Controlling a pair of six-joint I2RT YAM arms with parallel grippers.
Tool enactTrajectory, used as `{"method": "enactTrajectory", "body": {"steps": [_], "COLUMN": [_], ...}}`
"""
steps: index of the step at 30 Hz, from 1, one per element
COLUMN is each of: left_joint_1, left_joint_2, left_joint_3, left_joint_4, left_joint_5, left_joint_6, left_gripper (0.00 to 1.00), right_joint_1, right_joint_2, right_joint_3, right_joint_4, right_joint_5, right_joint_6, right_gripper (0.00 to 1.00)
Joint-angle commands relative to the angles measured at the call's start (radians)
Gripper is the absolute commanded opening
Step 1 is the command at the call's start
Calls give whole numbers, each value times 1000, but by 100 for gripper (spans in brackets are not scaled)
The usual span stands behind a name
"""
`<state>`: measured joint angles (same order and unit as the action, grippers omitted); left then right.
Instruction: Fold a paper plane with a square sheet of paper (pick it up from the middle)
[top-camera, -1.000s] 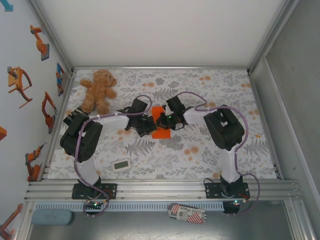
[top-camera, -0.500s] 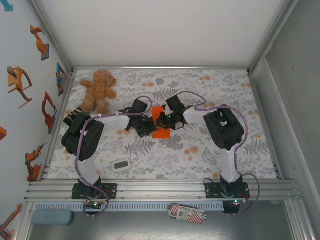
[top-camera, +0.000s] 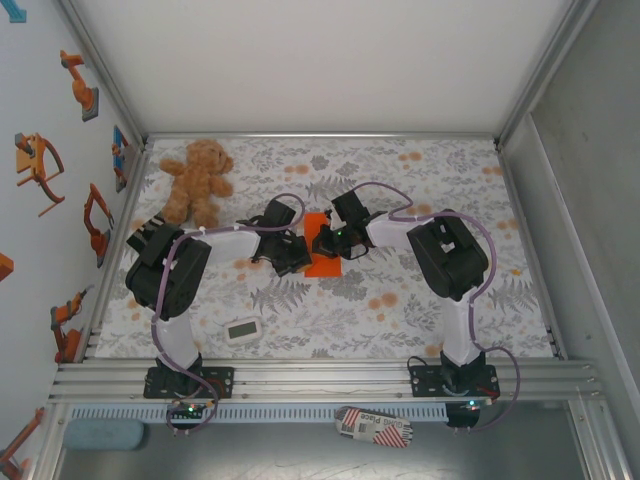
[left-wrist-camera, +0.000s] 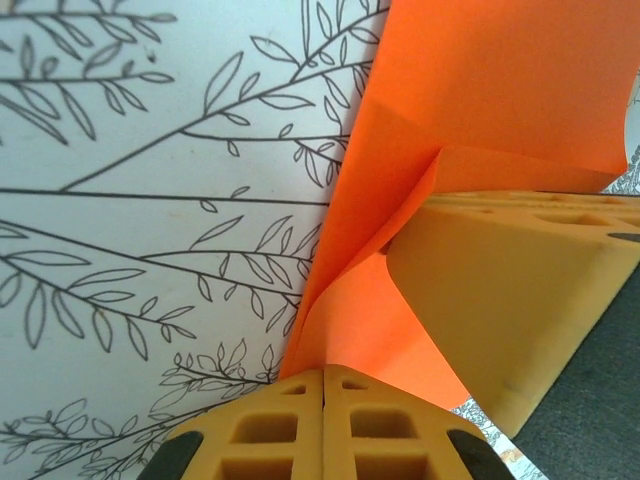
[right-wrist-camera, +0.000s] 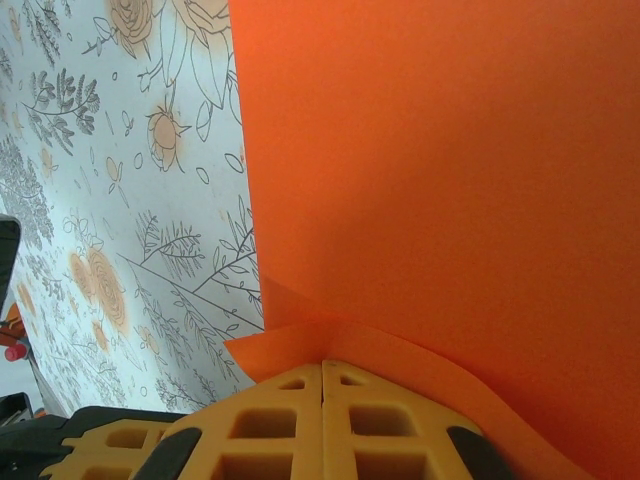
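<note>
Left arm (top-camera: 200, 250) bent at the elbow out toward 9 o'clock, forearm low, reaching toward 3 o'clock. Left pincer (left-wrist-camera: 325, 378) closed, tips nipping the 9 o'clock edge of the square sheet of paper (top-camera: 322, 263), which buckles up there. The sheet lies mid-surface (top-camera: 400, 310), between both wrists. Right arm (top-camera: 430, 245) elbow-up, forearm reaching toward 9 o'clock. Right pincer (right-wrist-camera: 322, 368) closed, pinching a raised fold near the sheet's middle.

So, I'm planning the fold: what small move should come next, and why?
Probably open the left gripper while the right stays shut: the left gripper and right gripper are each shut on the orange paper sheet, already creased, low on the floral tablecloth.
</note>
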<state>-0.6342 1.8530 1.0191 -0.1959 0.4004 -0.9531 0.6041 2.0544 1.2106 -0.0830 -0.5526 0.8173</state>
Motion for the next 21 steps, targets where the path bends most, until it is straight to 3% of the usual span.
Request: {"method": "enactTrajectory", "body": {"steps": [1,11,16,21], "left_joint_1": [5,77,143,160], "left_joint_2": [-28,-76,-2,125], "left_joint_3": [4,39,153,297], "left_joint_4": [-28,-47,-53,-34], "left_joint_5": [-12,-59,-62,20], "left_joint_6": [24,77,141,174], "left_gripper": [0,15,21,24], "right_joint_1": [3,3,3,3], "right_joint_2": [52,24,8,-9], "right_joint_3": [-5,16,10,-5], "right_joint_4": [-90,-65,-55,-74], "right_joint_5": [64,39,25,7], "right_joint_6": [-17,-15,-26,-74], "right_gripper": [0,0,0,0]}}
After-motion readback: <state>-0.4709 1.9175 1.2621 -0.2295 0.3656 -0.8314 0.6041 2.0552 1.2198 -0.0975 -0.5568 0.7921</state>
